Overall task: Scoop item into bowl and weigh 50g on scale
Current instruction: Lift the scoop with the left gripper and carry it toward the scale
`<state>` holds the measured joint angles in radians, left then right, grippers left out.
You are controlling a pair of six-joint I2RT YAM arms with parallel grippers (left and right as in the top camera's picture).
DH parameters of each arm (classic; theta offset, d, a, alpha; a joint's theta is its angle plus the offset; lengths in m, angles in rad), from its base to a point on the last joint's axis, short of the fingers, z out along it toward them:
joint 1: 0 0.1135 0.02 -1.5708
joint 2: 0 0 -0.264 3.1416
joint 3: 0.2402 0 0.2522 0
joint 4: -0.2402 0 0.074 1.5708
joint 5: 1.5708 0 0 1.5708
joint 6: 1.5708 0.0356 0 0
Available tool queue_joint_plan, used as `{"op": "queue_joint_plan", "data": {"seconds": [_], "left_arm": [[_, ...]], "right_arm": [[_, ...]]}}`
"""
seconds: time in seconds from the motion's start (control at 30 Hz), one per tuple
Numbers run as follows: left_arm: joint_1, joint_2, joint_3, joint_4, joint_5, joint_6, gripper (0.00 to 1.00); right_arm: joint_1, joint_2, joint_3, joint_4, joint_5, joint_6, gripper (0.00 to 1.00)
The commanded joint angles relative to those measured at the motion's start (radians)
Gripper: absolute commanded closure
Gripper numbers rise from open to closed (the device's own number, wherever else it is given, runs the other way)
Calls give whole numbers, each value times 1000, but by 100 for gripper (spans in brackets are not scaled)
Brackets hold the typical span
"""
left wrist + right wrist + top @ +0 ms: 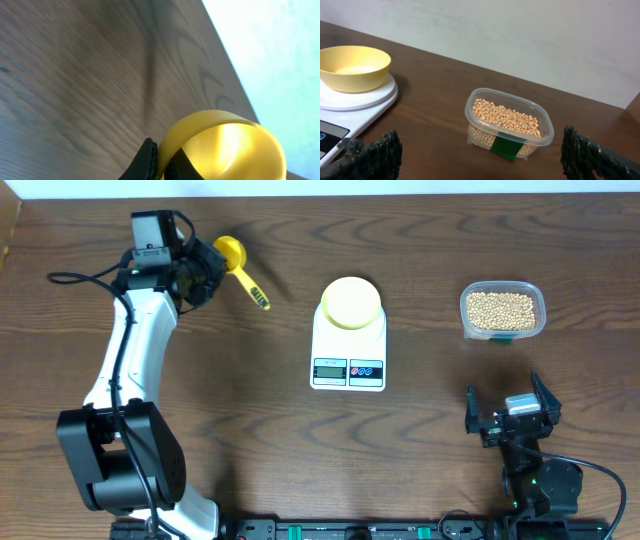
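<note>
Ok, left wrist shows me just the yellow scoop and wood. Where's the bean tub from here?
Observer: The clear tub of beans sits across the table, beyond the scale, on the right arm's side.
Operator: Bowl in place?
Observer: Yes, the yellow bowl stands on the scale, empty.
Operator: And the right gripper?
Observer: The right gripper is open, just short of the tub, holding nothing.
</note>
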<state>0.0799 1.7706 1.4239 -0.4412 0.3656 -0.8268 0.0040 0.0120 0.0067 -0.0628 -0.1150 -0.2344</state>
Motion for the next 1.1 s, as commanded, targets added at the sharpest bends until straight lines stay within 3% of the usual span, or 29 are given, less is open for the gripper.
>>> {"op": "queue_joint_plan", "data": {"seconds": [0.0, 0.27, 0.5, 0.8, 0.93, 1.07], "left_arm": [[-23, -63, 14, 10, 12, -77, 93], [-117, -184, 14, 5, -55, -152, 92], [-193, -192, 14, -71, -63, -361, 92], [-299, -190, 13, -78, -114, -410, 92], [-335, -190, 7, -77, -182, -448, 93], [-358, -190, 7, -77, -249, -485, 92]], "right_arm": [[11, -6, -1, -3, 1, 13, 1], [11, -6, -1, -3, 1, 13, 1], [11, -6, -1, -3, 1, 13, 1], [11, -6, -1, -1, -6, 13, 1], [11, -6, -1, 39, -175, 26, 1], [11, -5, -1, 220, -374, 111, 1]]}}
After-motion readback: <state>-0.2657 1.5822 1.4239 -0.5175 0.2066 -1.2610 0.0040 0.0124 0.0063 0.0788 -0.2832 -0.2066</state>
